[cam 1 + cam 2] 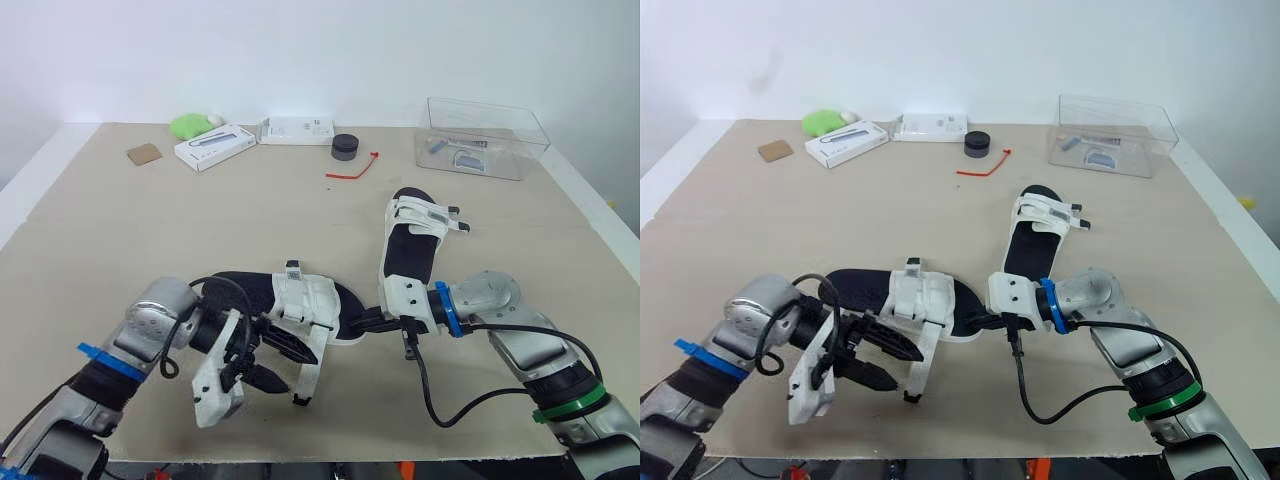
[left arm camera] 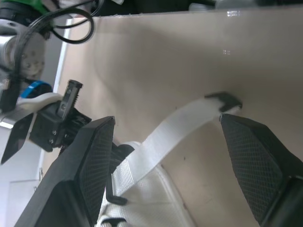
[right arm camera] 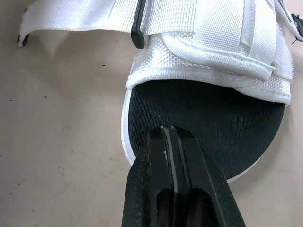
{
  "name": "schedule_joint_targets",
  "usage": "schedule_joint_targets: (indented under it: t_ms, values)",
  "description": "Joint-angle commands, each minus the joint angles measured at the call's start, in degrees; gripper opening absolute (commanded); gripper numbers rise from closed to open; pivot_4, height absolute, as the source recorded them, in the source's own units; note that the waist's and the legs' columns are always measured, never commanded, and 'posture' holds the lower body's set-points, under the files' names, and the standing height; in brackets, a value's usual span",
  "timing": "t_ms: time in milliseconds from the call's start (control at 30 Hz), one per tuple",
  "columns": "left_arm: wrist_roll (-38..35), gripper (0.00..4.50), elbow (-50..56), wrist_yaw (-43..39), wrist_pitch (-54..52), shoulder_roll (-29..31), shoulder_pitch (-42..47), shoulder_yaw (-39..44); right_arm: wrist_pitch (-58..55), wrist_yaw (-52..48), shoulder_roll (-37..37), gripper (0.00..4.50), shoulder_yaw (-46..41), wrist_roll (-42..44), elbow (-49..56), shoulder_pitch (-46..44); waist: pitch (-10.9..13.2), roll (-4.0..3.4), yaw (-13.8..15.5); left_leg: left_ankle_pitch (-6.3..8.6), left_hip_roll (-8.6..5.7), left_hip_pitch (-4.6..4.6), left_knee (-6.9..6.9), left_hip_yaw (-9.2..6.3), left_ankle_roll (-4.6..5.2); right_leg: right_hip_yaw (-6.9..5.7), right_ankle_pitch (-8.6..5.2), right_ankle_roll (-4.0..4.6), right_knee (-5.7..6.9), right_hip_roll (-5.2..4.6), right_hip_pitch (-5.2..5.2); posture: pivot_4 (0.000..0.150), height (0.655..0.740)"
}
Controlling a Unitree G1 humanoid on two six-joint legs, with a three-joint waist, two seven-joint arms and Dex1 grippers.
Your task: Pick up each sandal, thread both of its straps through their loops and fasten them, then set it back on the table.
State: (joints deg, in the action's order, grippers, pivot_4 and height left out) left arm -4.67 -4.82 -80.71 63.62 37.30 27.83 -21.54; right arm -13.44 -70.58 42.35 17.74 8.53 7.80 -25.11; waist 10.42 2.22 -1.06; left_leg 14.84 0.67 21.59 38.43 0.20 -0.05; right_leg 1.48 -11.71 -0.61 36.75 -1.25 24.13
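One sandal (image 1: 290, 300), black-soled with white straps, lies flat on the table in front of me. One of its white straps (image 2: 189, 123) hangs loose toward the front edge, tipped with a black end piece (image 2: 223, 101). My left gripper (image 1: 280, 362) is open, both fingertips just short of that strap. My right gripper (image 3: 173, 137) is shut, and its tip rests on the black footbed at this sandal's toe. A second sandal (image 1: 412, 240) lies further back on the right, its straps lying across its top.
Along the far edge stand a clear plastic box (image 1: 482, 138), a small black round object (image 1: 345, 147), a red tie (image 1: 352, 172), two white boxes (image 1: 214, 146) (image 1: 296, 130), a green object (image 1: 190, 125) and a cardboard scrap (image 1: 144, 153). The table's front edge lies just behind my grippers.
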Motion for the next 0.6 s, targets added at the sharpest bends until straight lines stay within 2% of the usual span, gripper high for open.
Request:
schedule_joint_targets:
  t_ms: [33, 233, 367, 433, 500, 533, 600]
  values:
    - [3.3, 3.65, -1.9, 4.3, 2.4, 0.2, 1.4, -0.7, -1.3, 0.0, 1.3, 0.00, 0.5, -1.4, 0.2, 1.4, 0.0, 0.00, 0.0, 0.00, 0.00, 0.00, -0.01, 0.00, 0.00, 0.00, 0.00, 0.00, 0.00, 0.00, 0.00, 0.150, 0.7400]
    - [6.0, 3.65, -3.8, 9.7, 1.5, -1.0, 3.9, -3.5, -2.0, 0.4, 1.9, 0.00, 0.0, -1.3, 1.0, 2.1, 0.0, 0.00, 0.0, 0.01, -0.02, 0.03, 0.00, -0.04, 0.02, 0.00, -0.01, -0.03, 0.00, -0.03, 0.00, 0.150, 0.7400]
    - [4.6, 3.65, -2.3, 12.0, -1.0, -2.0, 4.8, -6.3, -2.3, 0.6, 2.2, 0.00, -0.3, -1.3, 1.3, 2.4, 0.0, 0.00, 0.0, 0.01, -0.03, 0.03, 0.00, -0.04, 0.02, 0.01, -0.02, -0.06, 0.00, -0.04, -0.01, 0.150, 0.7400]
    - [3.9, 3.15, -1.7, 12.2, -0.9, -1.9, 5.7, -7.9, -2.4, 0.7, 2.3, 0.00, -0.5, -1.3, 1.3, 2.4, 0.0, 0.00, 0.0, 0.01, -0.04, 0.03, 0.00, -0.04, 0.02, 0.01, -0.02, -0.06, 0.00, -0.03, -0.01, 0.150, 0.7400]
    - [3.4, 2.43, -1.9, 12.7, -1.0, -1.5, 6.2, -8.7, -2.4, 0.7, 2.4, 0.00, -0.5, -1.3, 1.3, 2.4, 0.0, 0.00, 0.1, 0.01, -0.04, 0.03, 0.00, -0.03, 0.02, 0.00, -0.02, -0.06, 0.00, -0.03, -0.01, 0.150, 0.7400]
    - [2.9, 1.79, -1.9, 12.9, -0.8, -1.2, 6.2, -9.0, -2.4, 0.7, 2.5, 0.00, -0.5, -1.3, 1.3, 2.4, 0.0, 0.00, 0.1, 0.01, -0.04, 0.03, 0.00, -0.03, 0.02, 0.00, -0.02, -0.06, 0.00, -0.03, -0.01, 0.150, 0.7400]
    - [2.2, 0.98, -2.0, 13.2, -0.8, -0.7, 6.2, -9.6, -2.5, 0.7, 2.5, 0.00, -0.5, -1.3, 1.3, 2.4, 0.0, 0.00, 0.0, 0.01, -0.04, 0.03, 0.00, -0.04, 0.02, 0.00, -0.02, -0.06, 0.00, -0.03, -0.01, 0.150, 0.7400]
